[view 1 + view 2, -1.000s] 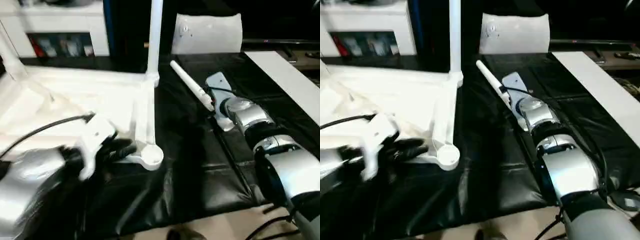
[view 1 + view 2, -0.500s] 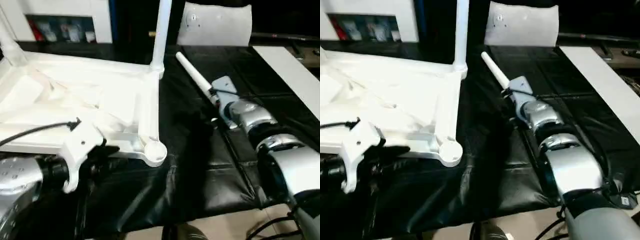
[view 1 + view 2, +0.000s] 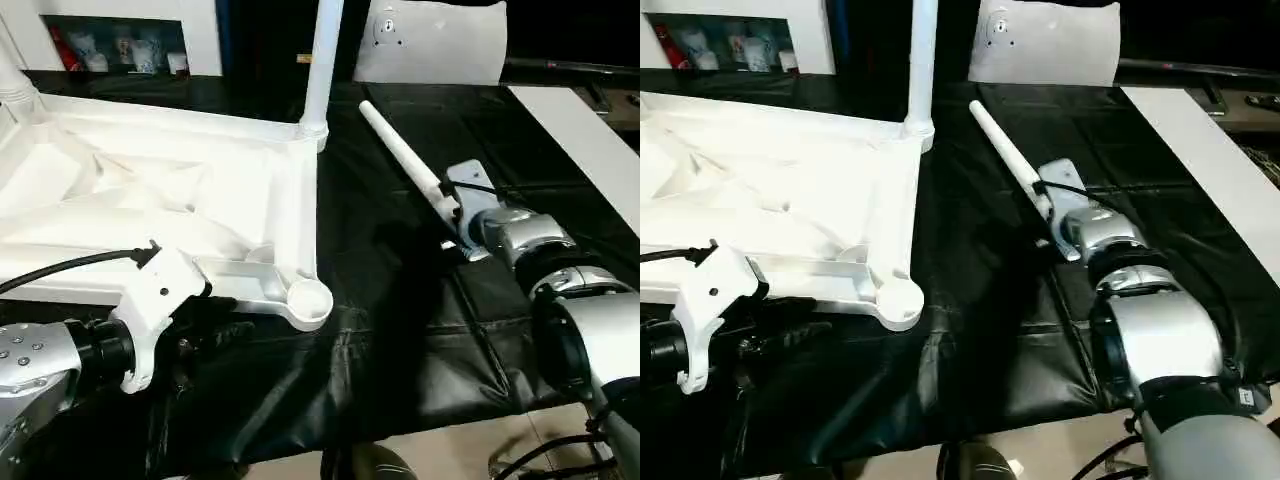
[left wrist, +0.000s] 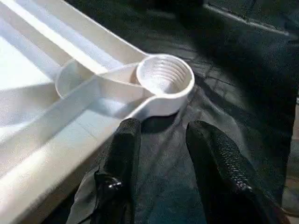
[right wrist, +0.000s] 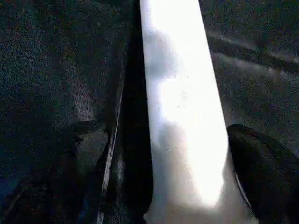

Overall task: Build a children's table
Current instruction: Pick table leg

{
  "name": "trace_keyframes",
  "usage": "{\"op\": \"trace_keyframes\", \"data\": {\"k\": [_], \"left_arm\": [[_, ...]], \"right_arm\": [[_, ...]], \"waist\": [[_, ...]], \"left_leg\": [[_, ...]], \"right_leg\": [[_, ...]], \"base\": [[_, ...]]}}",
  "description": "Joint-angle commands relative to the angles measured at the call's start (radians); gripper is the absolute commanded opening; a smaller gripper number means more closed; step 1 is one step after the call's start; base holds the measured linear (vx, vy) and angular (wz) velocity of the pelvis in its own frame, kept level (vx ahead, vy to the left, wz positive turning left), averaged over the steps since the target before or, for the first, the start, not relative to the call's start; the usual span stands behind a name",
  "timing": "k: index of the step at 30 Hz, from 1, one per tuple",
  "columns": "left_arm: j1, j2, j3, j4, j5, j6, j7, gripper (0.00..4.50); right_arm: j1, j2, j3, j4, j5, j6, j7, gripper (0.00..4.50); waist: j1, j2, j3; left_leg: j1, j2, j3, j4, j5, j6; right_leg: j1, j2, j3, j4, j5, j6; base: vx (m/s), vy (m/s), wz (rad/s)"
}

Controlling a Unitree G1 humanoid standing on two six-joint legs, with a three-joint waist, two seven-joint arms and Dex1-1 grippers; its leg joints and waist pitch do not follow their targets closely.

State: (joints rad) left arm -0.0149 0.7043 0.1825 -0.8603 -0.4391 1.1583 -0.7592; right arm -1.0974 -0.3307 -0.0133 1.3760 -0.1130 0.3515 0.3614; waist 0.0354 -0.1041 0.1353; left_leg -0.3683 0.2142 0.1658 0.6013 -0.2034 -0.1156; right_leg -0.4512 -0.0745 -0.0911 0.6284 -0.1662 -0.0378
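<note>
The children's table lies upside down on the black cover, its ribbed white top [image 3: 150,200] on the left. One leg [image 3: 322,60] stands upright in the far right corner socket, and another [image 3: 12,90] rises at the far left corner. The near right socket [image 4: 164,77] is empty, its thread showing. My left gripper [image 4: 163,154] sits just short of that socket, open, nothing between its fingers [image 4: 124,154]. A loose white leg [image 3: 400,155] lies on the cover. My right gripper [image 3: 450,215] is open around its near end, fingers [image 5: 88,144] wide on both sides.
A white cabinet with shelves [image 3: 120,40] stands at the back left. A white pouch-like object [image 3: 430,45] sits at the back and a white board [image 3: 580,130] lies at the right. The black cover's front edge [image 3: 400,430] drops to the floor.
The head view has tilted. My left gripper has come off the table's rim beside the near socket, drawn back a little and opened wider. The right gripper stays around the loose leg.
</note>
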Motion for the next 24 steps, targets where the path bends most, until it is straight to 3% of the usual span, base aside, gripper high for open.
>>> {"op": "trace_keyframes", "data": {"k": [1, 12, 18, 21, 22, 23, 24], "left_arm": [[-0.008, -0.005, -0.006, -0.014, -0.007, -0.008, 0.01, 2.13], [-0.071, -0.056, -0.047, 0.049, 0.004, -0.058, 0.08, 2.14], [-0.112, -0.112, -0.058, 0.096, 0.017, -0.072, 0.144, 2.14], [-0.124, -0.118, -0.074, 0.119, 0.031, -0.088, 0.164, 2.14], [-0.134, -0.136, -0.076, 0.135, 0.034, -0.095, 0.181, 2.14], [-0.145, -0.158, -0.079, 0.154, 0.038, -0.101, 0.198, 2.14], [-0.153, -0.175, -0.082, 0.17, 0.041, -0.107, 0.211, 2.14]], "right_arm": [[-0.004, -0.015, -0.021, 0.001, 0.018, 0.034, 0.028, 4.33], [-0.017, -0.007, -0.027, -0.002, 0.015, 0.073, 0.143, 3.3], [-0.004, 0.005, -0.032, -0.005, 0.017, 0.083, 0.169, 2.84], [0.002, 0.009, -0.038, -0.006, 0.021, 0.086, 0.172, 2.58], [0.007, 0.01, -0.047, -0.007, 0.028, 0.088, 0.166, 2.45], [0.012, 0.01, -0.06, -0.008, 0.041, 0.093, 0.164, 2.35], [0.016, 0.011, -0.07, -0.009, 0.051, 0.097, 0.162, 2.35]], "waist": [[0.003, 0.019, -0.06], [0.002, 0.015, -0.072], [0.003, 0.022, -0.078], [0.003, 0.018, -0.081], [0.004, 0.02, -0.083], [0.005, 0.033, -0.091], [0.004, 0.031, -0.092]], "left_leg": [[-0.003, 0.004, 0.008, -0.066, -0.1, 0.031], [-0.003, 0.006, 0.01, -0.061, -0.089, 0.036], [0.0, 0.007, 0.011, -0.058, -0.086, 0.029], [-0.004, 0.008, 0.009, -0.058, -0.096, 0.027], [-0.003, 0.008, 0.009, -0.057, -0.094, 0.025], [0.001, 0.008, 0.009, -0.055, -0.087, 0.021], [0.0, 0.009, 0.011, -0.055, -0.084, 0.02]], "right_leg": [[0.075, -0.049, 0.058, -0.059, -0.186, -0.201], [0.078, -0.05, 0.057, -0.056, -0.186, -0.214], [0.078, -0.048, 0.057, -0.055, -0.173, -0.221], [0.083, -0.051, 0.055, -0.057, -0.194, -0.21], [0.083, -0.051, 0.056, -0.056, -0.194, -0.209], [0.083, -0.05, 0.055, -0.054, -0.18, -0.215], [0.082, -0.047, 0.054, -0.053, -0.156, -0.222]], "base": [[0.0, 0.0, 0.0], [0.0, 0.0, 0.0], [0.0, 0.0, 0.0], [0.0, 0.0, 0.0], [0.0, 0.0, 0.0], [0.0, 0.0, 0.0], [0.0, 0.0, 0.0]]}}
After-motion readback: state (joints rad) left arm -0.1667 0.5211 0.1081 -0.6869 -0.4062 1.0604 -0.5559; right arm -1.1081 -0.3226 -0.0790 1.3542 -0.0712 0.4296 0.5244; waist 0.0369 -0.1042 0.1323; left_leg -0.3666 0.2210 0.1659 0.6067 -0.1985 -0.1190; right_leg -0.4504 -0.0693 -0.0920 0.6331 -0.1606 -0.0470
